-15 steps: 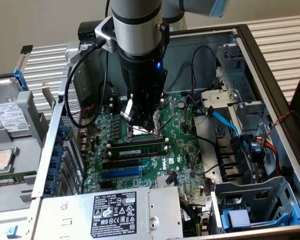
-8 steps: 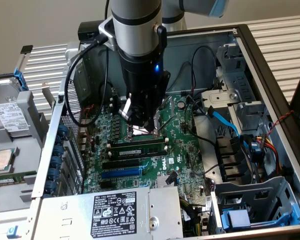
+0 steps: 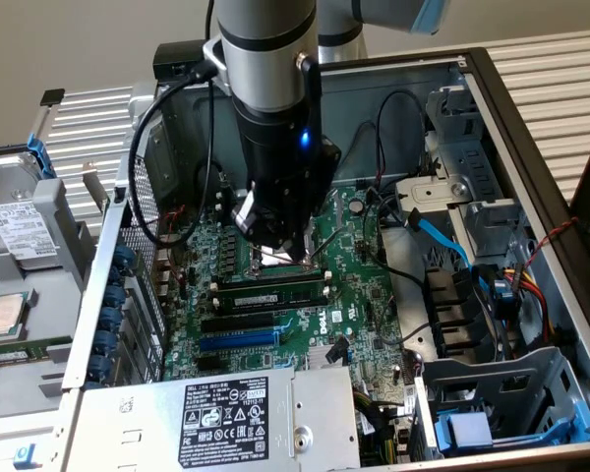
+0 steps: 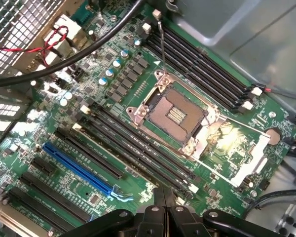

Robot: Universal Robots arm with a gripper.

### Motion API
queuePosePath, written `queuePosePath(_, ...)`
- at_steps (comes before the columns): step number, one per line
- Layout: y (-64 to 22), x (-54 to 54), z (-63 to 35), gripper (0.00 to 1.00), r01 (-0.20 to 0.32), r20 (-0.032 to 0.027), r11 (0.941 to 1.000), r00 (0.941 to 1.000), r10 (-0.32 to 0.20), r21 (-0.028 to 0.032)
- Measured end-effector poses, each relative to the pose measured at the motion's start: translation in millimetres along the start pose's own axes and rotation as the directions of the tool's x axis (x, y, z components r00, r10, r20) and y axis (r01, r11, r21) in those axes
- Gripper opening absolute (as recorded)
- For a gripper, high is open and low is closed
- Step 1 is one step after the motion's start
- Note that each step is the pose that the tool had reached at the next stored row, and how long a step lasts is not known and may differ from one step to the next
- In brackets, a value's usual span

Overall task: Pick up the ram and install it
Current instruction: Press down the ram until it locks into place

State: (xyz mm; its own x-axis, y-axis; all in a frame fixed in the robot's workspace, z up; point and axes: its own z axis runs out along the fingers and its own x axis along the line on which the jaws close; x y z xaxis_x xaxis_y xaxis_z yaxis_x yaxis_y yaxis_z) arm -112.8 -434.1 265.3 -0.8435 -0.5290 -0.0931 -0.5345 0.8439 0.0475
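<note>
The ram (image 3: pixel 271 291) is a thin green stick with dark chips, standing on edge in a black memory slot beside the CPU socket (image 4: pixel 175 116) of the open computer's motherboard (image 4: pixel 227 143). My gripper (image 3: pixel 278 258) hangs just above the ram and the socket, apart from the stick. In the wrist view the gripper (image 4: pixel 164 193) is shut with its fingers pressed together and nothing between them, over the row of black memory slots (image 4: pixel 138 153). From above, I cannot tell the ram from the slots.
A blue expansion slot (image 4: pixel 79 168) lies in front of the memory slots. Black cables (image 4: pixel 64 64) cross the board's corner. The power supply (image 3: pixel 226 418) fills the near side, a drive cage with cables (image 3: pixel 472 226) the exterior view's right. A hard drive (image 3: pixel 20 226) lies outside the case.
</note>
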Motion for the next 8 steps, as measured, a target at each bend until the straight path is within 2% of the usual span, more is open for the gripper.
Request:
queuePosePath(4, 0.0, 0.0, 0.5, 0.11, -0.07, 0.0036, 0.9975, 0.9975, 0.07, 0.0065)
queuePosePath(8, 0.0, 0.1, 1.0, 0.11, -0.14, 0.0076, 0.99, 0.9901, 0.14, 0.0127)
